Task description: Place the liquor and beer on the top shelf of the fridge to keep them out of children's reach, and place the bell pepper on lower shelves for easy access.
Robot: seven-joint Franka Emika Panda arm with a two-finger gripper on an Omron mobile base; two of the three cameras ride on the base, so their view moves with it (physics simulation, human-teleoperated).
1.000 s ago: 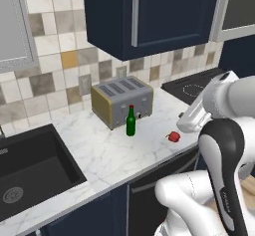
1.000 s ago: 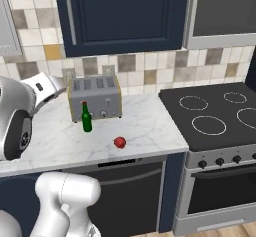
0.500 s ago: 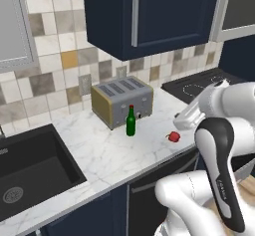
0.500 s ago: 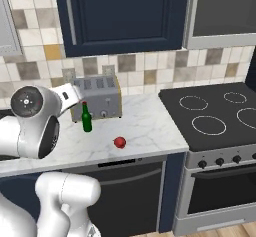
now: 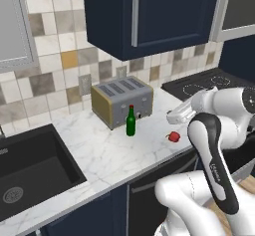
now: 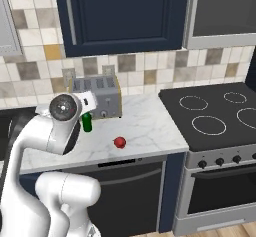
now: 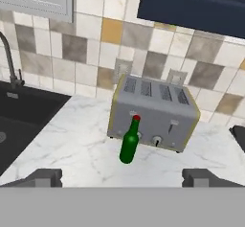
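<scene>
The beer (image 7: 129,143), a slim green bottle with a red cap, stands upright on the marble counter just in front of the toaster. It also appears as the beer (image 5: 131,122) and, half hidden behind my arm, the beer (image 6: 87,123). The bell pepper (image 5: 174,137), small and red, lies on the counter to the bottle's right, bell pepper (image 6: 119,142). My gripper (image 7: 122,178) is open, facing the bottle from a distance with nothing between its fingertips (image 7: 44,177). The gripper (image 5: 173,115) hovers away from the pepper. The liquor and the fridge are out of view.
A grey toaster (image 7: 154,111) stands against the tiled wall. A black sink (image 5: 30,168) with a faucet (image 7: 9,61) lies to the left. A black stove (image 6: 220,118) is on the right. Dark blue cabinets (image 5: 149,16) hang overhead.
The arm has folded in over the counter and the hand has dropped lower, swinging round toward the toaster and bottle. Bottle and pepper have not moved.
</scene>
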